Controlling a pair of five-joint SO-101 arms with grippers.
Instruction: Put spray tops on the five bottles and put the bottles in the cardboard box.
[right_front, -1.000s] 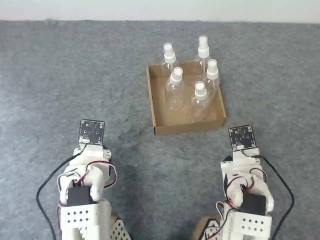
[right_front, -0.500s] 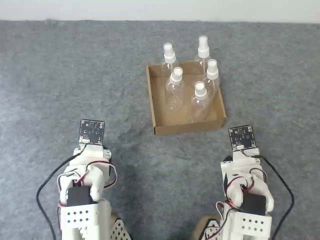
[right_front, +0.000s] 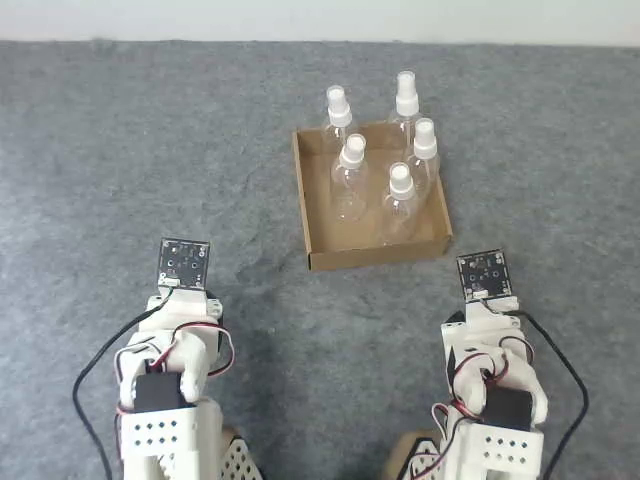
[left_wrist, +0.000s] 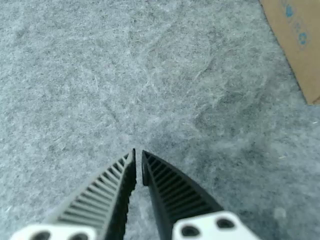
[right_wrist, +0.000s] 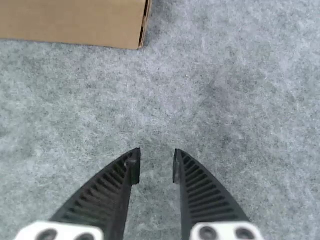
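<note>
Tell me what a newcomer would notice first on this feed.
Five clear bottles with white spray tops cluster at the cardboard box mid-table. Three plainly stand inside, two at its far wall. Nearer the arms' bases, over the grey mat, the left gripper is shut and the right gripper slightly open, both empty.
</note>
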